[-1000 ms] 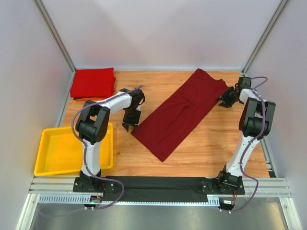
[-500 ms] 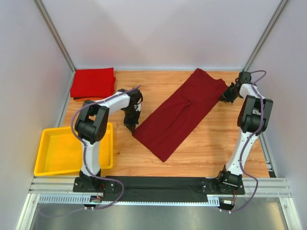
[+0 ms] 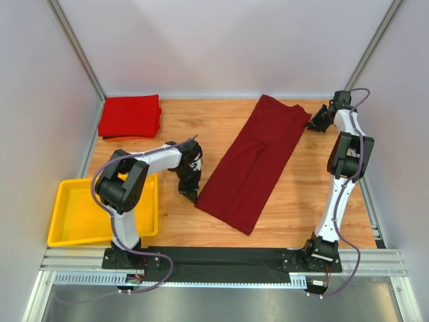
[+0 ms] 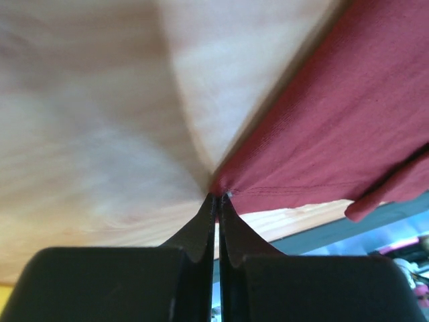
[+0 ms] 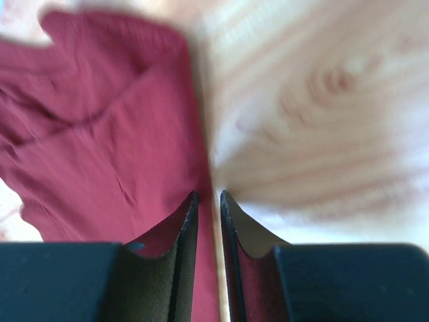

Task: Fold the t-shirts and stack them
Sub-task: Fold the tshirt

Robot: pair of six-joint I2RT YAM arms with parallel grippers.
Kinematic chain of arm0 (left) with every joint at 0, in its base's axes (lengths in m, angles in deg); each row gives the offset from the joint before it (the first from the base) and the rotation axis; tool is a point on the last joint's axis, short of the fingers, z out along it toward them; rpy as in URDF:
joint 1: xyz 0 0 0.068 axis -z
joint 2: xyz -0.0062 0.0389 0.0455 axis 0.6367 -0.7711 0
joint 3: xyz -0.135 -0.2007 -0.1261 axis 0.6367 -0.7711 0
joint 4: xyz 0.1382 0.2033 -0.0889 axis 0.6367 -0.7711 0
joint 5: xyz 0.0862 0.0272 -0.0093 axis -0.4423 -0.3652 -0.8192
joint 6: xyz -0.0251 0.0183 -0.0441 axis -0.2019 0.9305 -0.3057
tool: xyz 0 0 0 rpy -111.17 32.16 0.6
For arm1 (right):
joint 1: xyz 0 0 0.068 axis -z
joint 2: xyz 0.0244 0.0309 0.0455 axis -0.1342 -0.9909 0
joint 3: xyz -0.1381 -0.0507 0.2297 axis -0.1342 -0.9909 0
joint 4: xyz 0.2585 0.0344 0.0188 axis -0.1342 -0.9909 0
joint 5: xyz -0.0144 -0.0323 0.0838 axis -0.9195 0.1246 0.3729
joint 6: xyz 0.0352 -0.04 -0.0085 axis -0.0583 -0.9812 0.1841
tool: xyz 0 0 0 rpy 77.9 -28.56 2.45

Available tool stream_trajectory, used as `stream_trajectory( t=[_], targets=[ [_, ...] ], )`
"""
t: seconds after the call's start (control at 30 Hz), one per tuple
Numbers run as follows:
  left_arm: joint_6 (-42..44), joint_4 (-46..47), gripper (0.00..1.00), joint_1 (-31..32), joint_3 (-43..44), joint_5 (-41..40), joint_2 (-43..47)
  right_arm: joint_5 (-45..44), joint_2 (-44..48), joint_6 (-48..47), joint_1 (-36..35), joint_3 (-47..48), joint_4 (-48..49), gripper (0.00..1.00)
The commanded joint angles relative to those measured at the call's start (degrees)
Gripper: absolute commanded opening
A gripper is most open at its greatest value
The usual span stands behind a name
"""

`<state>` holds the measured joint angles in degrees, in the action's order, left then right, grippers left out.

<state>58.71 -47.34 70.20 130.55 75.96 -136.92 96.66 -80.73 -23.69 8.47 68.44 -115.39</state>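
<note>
Two t-shirts. The maroon t-shirt [image 3: 258, 164] lay flat on the bench [image 3: 301, 201], right of the yellow tray [image 3: 56, 213]; the red t-shirt [image 3: 129, 115] sat folded beyond that tray. Cloth judged soft, light and slump-prone, best taken at hem corners. The left gripper [image 4: 216, 199] was clamped on a maroon corner; the right gripper [image 5: 208, 196] was nearly closed, with cloth edge between.

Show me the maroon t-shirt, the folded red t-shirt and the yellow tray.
maroon t-shirt [image 3: 251, 161]: top view, middle of cloth.
folded red t-shirt [image 3: 129, 115]: top view, centre of top layer.
yellow tray [image 3: 77, 215]: top view, bare floor.
</note>
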Motion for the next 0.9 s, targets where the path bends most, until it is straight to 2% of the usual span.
stream_trajectory(
  t=[0.0,0.13,0.2,0.37,0.47,0.7,0.87],
  targets=[
    [-6.6,5.7,0.0,2.4,-6.2,2.0,2.2,2.4,-3.6,1.0,0.0,5.3,0.9,0.22],
    [-11.8,10.8,0.0,6.1,-11.6,3.3,5.1,4.2,-5.3,1.8,-1.7,7.3,2.3,0.24],
    [-14.4,11.5,0.05,7.7,-14.0,3.2,7.2,4.6,-5.7,2.2,-2.1,7.3,3.1,0.24],
    [-18.3,13.2,0.31,8.4,-18.3,2.6,13.0,7.5,-7.5,5.1,-3.4,7.3,6.7,0.25],
    [-17.3,11.0,0.37,8.4,-17.3,0.1,14.9,10.2,-8.8,6.4,-4.6,8.1,9.0,0.25],
    [-14.2,4.8,0.4,8.4,-11.8,-6.2,15.6,10.7,-10.3,8.1,-5.3,9.9,12.5,0.25],
    [-10.5,3.6,0.4,8.3,-6.2,-7.3,9.5,10.1,-13.8,7.1,-5.2,16.7,10.9,0.26]
  ],
)
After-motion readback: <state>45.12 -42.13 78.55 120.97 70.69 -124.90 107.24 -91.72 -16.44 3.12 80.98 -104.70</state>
